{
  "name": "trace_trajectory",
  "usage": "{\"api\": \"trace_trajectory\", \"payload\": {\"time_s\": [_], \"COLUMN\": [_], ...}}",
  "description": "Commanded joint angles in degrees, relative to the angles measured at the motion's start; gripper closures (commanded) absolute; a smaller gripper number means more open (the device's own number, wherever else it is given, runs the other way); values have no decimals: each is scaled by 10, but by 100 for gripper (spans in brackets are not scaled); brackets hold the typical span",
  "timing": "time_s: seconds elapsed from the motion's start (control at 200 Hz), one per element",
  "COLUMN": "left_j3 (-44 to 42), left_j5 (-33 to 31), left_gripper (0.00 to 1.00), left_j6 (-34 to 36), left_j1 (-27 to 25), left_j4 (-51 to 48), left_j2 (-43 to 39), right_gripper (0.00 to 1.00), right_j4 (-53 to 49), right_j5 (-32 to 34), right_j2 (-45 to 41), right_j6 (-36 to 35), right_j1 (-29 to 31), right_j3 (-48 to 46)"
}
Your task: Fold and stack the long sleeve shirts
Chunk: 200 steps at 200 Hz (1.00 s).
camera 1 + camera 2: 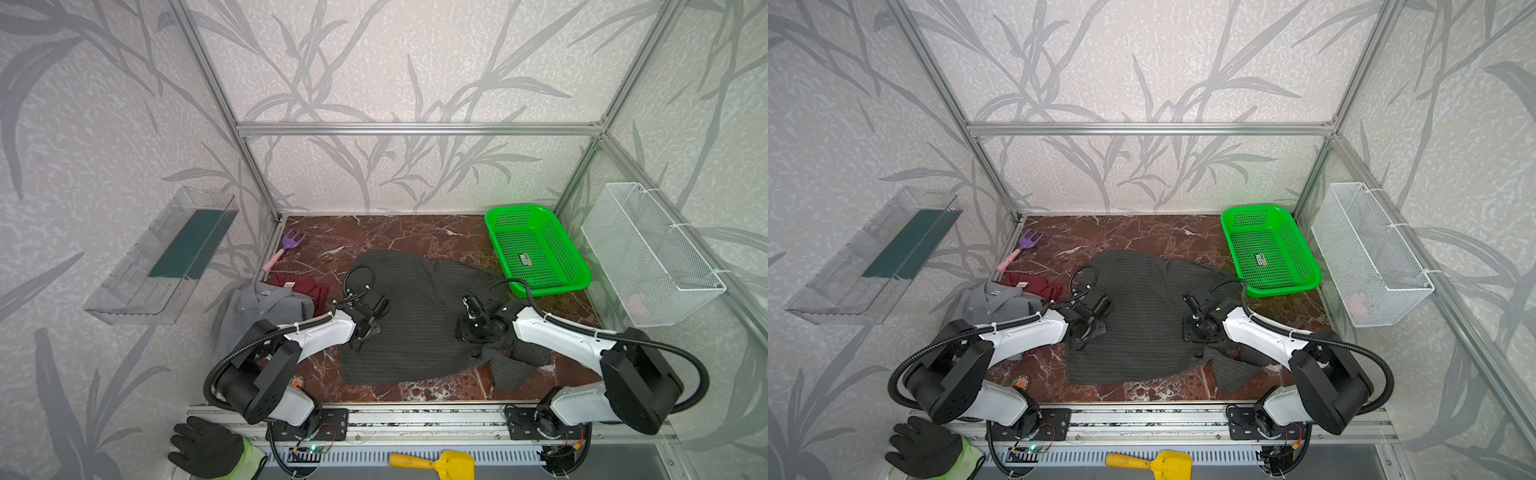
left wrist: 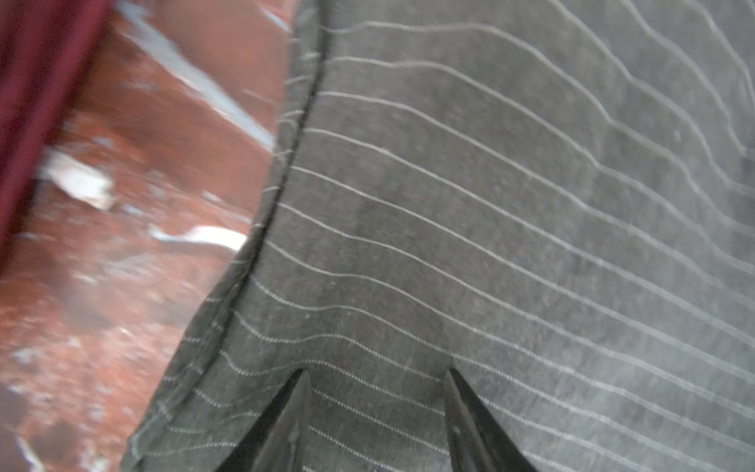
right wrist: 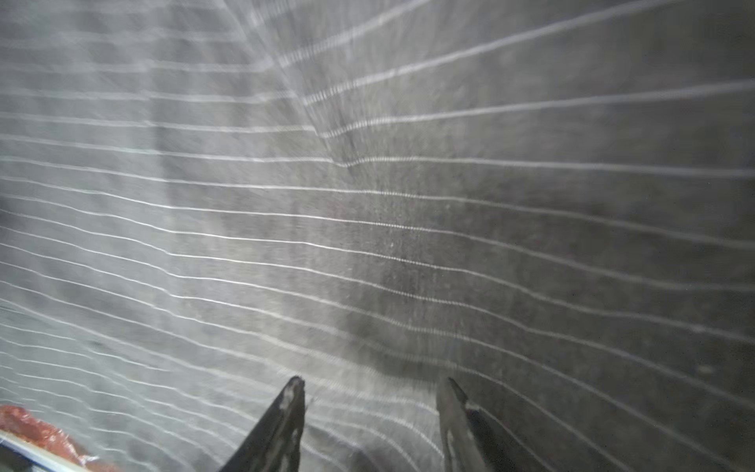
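— Charcoal pinstriped buttoned shirt [image 1: 415, 320], location?
— Spread across red-marble tabletop [image 1: 374, 237]; soft, light, limp. We would pinch its edges.
— End effectors?
— Left end effector [image 2: 376, 372], right end effector [image 3: 371, 380]: both parted over cloth, gripping nothing.

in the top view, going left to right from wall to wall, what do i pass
clear wall bin → grey shirt → pinstriped shirt → green basket → white wire basket
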Motion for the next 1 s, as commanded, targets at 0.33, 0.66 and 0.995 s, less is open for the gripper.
{"api": "trace_trajectory", "payload": {"time_s": [0.33, 0.66, 0.995], "left_j3": [77, 96, 83], "left_j5": [-3, -7, 81], "left_gripper": [45, 45, 45], "left_j6": [37, 56, 79], "left_j1": [67, 99, 98], "left_j4": [-77, -95, -58], "left_j2": [3, -36, -14], "right_gripper": [47, 43, 41], "right_j4": [181, 2, -53], "right_j5": [36, 98, 46], "right_j2": [192, 46, 119], "right_j6": [41, -71, -118], "right_j1": [57, 38, -142], "right_j3": [75, 194, 324]}}
